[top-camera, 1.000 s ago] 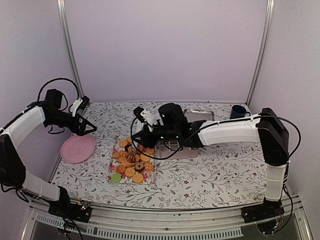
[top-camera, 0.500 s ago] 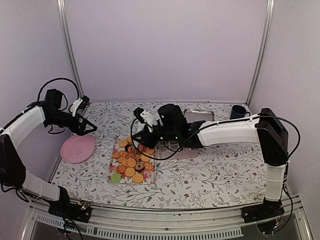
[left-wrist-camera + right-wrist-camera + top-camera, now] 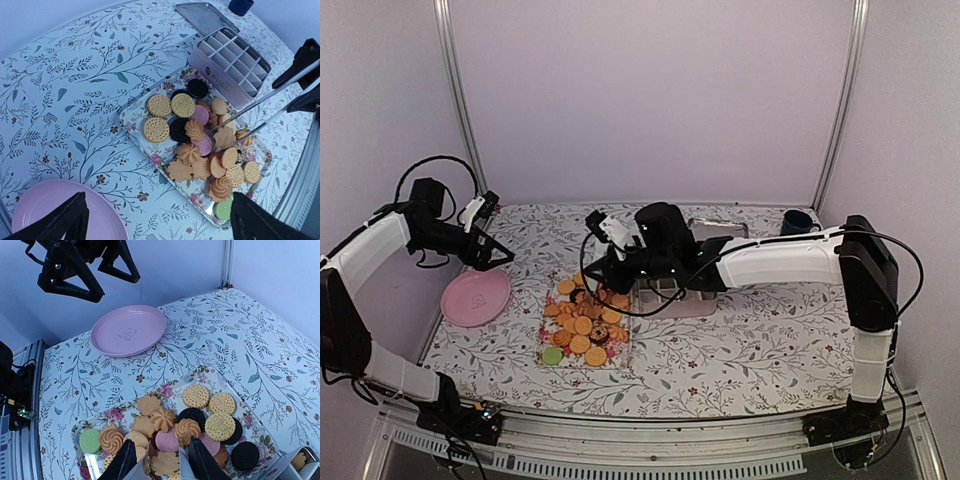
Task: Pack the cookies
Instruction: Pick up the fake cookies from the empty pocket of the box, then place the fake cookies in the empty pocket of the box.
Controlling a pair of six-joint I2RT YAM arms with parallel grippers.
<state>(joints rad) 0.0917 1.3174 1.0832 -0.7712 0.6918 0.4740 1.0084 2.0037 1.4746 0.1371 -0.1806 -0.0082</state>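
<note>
The cookies (image 3: 172, 432) lie heaped on a floral tray (image 3: 200, 372) on the tabletop (image 3: 740, 340), directly under the right pincer (image 3: 161, 442). Its fingers are spread partway, holding tongs with the tips down among the cookies and one apparently gripped. To its right sits a divided tin (image 3: 232, 57), and well off to its left the left pincer (image 3: 500, 260) hangs wide apart and empty above a pink plate (image 3: 475, 297).

2 white-shelled arms (image 3: 780, 262) with black joints and looping black cables (image 3: 438, 158).

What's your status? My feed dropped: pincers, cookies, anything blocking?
Left pincer open, raised near the plate. Right pincer partly closed, holding tongs over the cookies, one apparently gripped. Cookies heaped on the tray, tin beside it. Nothing blocking.
</note>
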